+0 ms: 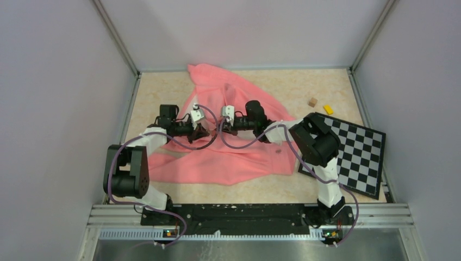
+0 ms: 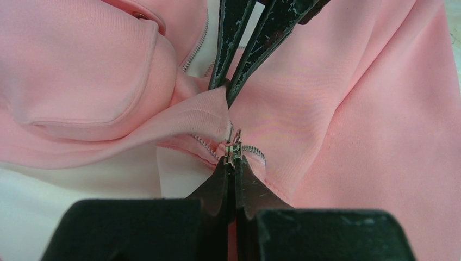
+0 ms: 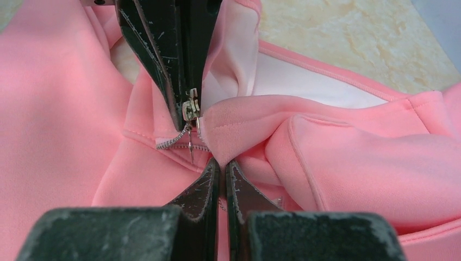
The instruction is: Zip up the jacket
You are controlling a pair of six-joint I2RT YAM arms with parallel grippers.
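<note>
Jacket (image 1: 228, 157) lay rumpled across the middle of the worktop (image 1: 163, 92), one part reaching toward the far edge. Both arms reached in from left and right and met over its middle, tips almost touching.

Left gripper (image 2: 232, 166): jaws closed to a sliver, pinching the metal zipper slider (image 2: 235, 142).

Right gripper (image 3: 220, 166): jaws likewise nearly closed, clamping a fold of the pink front edge just beside the slider.

Reading: the right hold looked meant as an anchor, keeping the cloth taut along the zipper teeth (image 2: 202, 144) so that the slider could run instead of dragging the fleece with it.

Pale lining (image 3: 304, 81) showed in the gap by the slider, so the front was judged mostly unzipped, early in the task. Could not tell whether both rows of teeth were seated in the slider.

Risk noted: fabric bunched close against the slider and might catch.

Checkerboard (image 1: 353, 152) lay at the right, well apart from the grippers.
</note>
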